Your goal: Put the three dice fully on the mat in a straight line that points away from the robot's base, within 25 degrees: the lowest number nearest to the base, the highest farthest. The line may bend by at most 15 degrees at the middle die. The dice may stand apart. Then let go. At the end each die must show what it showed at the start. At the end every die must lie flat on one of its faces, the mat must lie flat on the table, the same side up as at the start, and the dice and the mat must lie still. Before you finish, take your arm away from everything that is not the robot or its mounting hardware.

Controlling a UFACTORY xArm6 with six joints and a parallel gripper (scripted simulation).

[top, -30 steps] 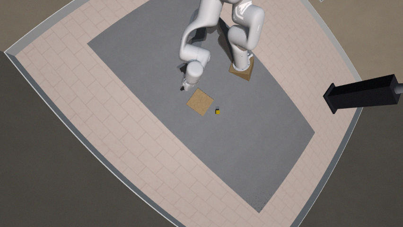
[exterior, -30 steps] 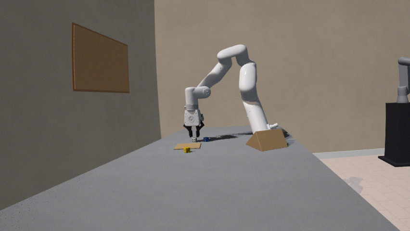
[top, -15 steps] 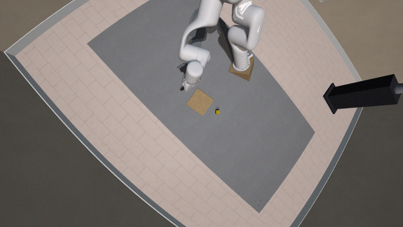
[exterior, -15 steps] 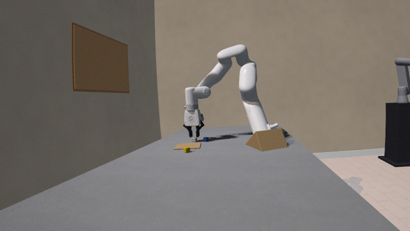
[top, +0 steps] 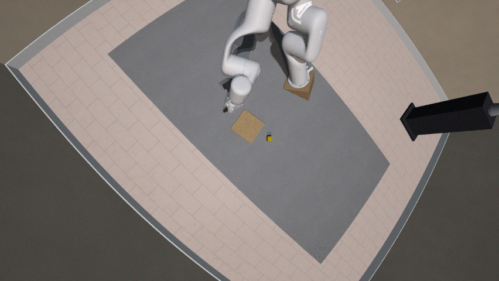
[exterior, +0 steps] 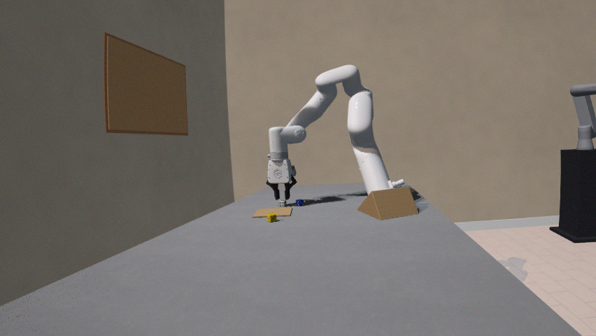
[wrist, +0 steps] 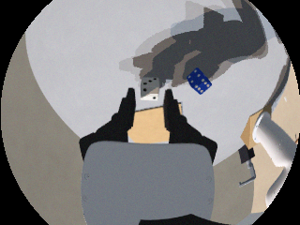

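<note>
- The mat (top: 247,126) (exterior: 272,213) (wrist: 150,124) lies flat on the surface (top: 195,87) (exterior: 292,267) (wrist: 70,61).
- One die (top: 269,138) (exterior: 271,218) sits beside the mat, off it, in front from over here.
- Two more, side by side and apart, rest behind the mat.
</note>
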